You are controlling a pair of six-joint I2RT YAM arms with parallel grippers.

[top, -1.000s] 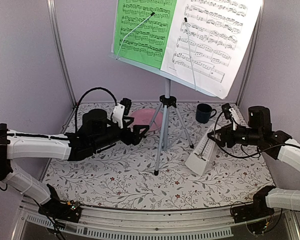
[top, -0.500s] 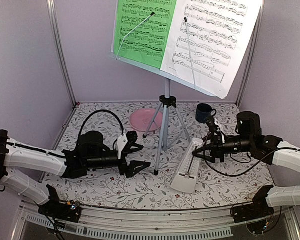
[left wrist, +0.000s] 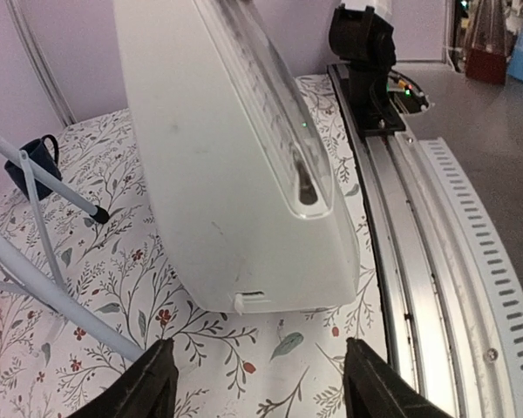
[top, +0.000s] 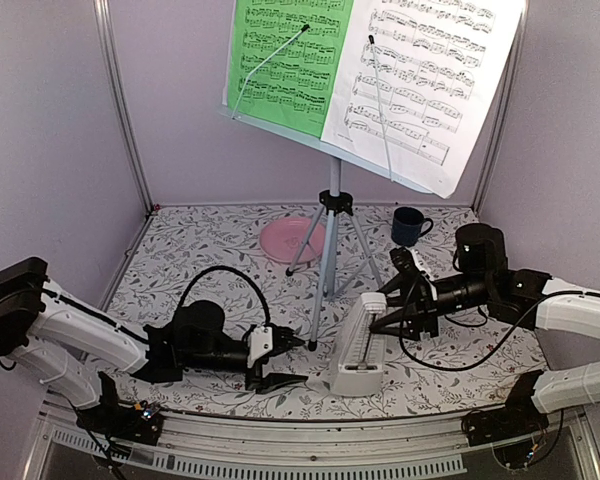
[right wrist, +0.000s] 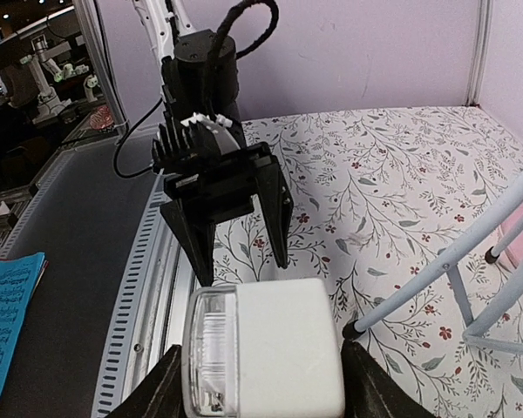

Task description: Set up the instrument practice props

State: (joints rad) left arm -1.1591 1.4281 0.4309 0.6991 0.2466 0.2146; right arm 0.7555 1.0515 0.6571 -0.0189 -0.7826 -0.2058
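The music stand [top: 332, 235] stands on its tripod at mid-table, with the green music sheet [top: 285, 55] and the white music sheet [top: 420, 70] on its desk. My right gripper [top: 380, 318] is shut on the narrow top of the white metronome [top: 358, 348], which leans near the table's front edge; the right wrist view shows it between my fingers [right wrist: 270, 348]. My left gripper [top: 292, 362] is open and empty, low over the table just left of the metronome and pointing at its base [left wrist: 235, 174].
A pink plate [top: 292, 238] and a dark blue mug [top: 408, 226] sit at the back. The stand's legs [left wrist: 44, 218] spread beside the metronome. The metal rail [top: 310, 440] runs along the front edge. A blue sheet [right wrist: 4, 313] lies off the table.
My right gripper has carried the metronome left and toward the front edge. My left arm has dropped and come forward, its open gripper now facing the metronome's base.
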